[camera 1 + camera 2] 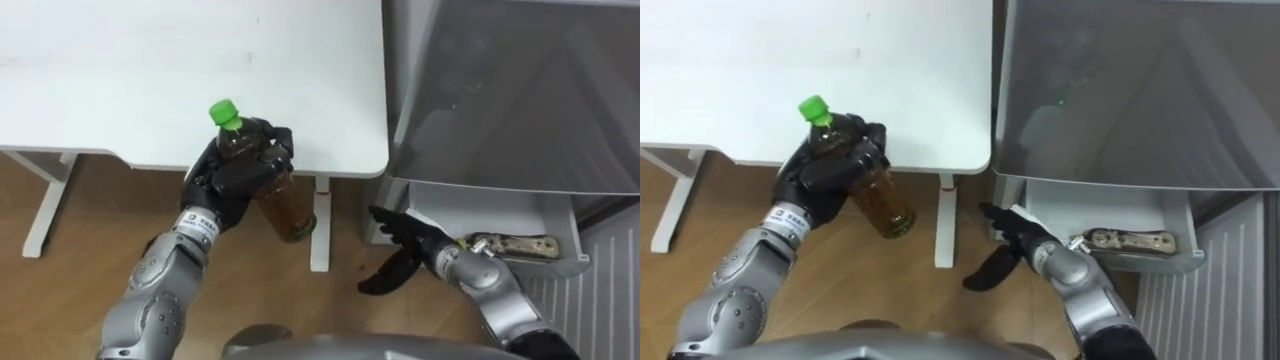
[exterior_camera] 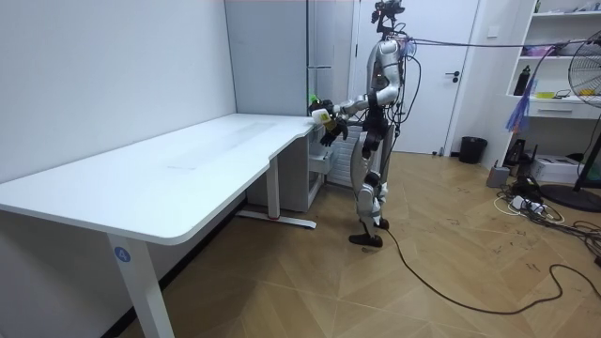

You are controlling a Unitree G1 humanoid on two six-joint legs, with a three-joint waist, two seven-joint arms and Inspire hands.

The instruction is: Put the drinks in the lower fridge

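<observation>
The green-capped bottle (image 1: pixel 283 205) is gripped, tilted, by the left hand (image 1: pixel 232 180) at the tabletop (image 1: pixel 150 80) edge, clear for carrying; the right hand (image 1: pixel 408 245) is held open near the pulled-out fridge drawer (image 1: pixel 470 200).

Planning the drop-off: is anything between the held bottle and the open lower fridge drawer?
Yes: the right hand, open, sits between the bottle in the left hand and the drawer, where a package lies.
</observation>
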